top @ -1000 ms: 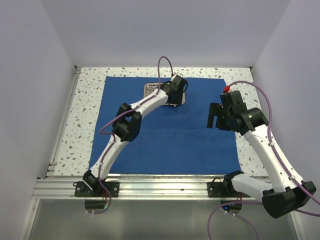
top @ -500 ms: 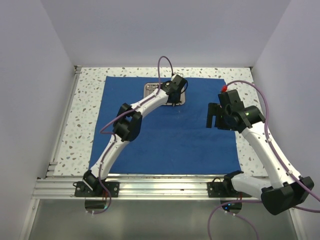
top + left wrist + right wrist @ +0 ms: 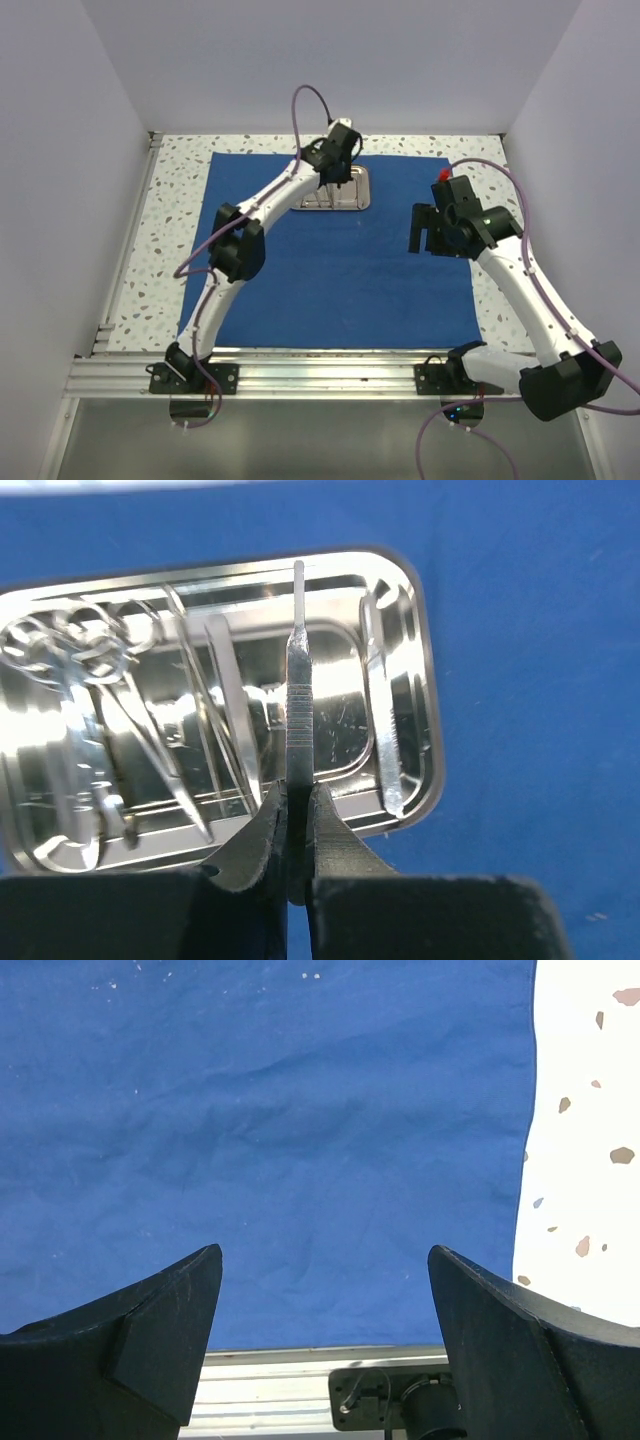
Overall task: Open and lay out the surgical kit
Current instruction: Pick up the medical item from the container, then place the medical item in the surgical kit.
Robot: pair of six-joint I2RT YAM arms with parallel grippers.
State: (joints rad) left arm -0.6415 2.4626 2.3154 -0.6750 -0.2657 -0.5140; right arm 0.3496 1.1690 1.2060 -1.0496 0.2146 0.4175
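The wrap [image 3: 260,1130] is matt, faintly creased blue cloth, the tray [image 3: 340,720] is mirror-polished metal, the ribbed handle [image 3: 299,720] at the centre of the left wrist view is duller brushed metal, the bench [image 3: 170,230] looks smooth, speckled and stone-like, and the right tool [image 3: 325,1290] has matt black plastic fingers [image 3: 160,1330].

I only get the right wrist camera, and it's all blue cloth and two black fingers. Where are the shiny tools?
Observer: They lie in a steel tray on the far part of the cloth, ahead and to the left of your right gripper.
Operator: Is the other arm doing anything?
Observer: Yes, the left gripper is shut on one slim steel tool, held over the tray.
Operator: What else is in the tray?
Observer: Some ring-handled scissors at one end and a flat steel tool at the other, with more thin ones between.
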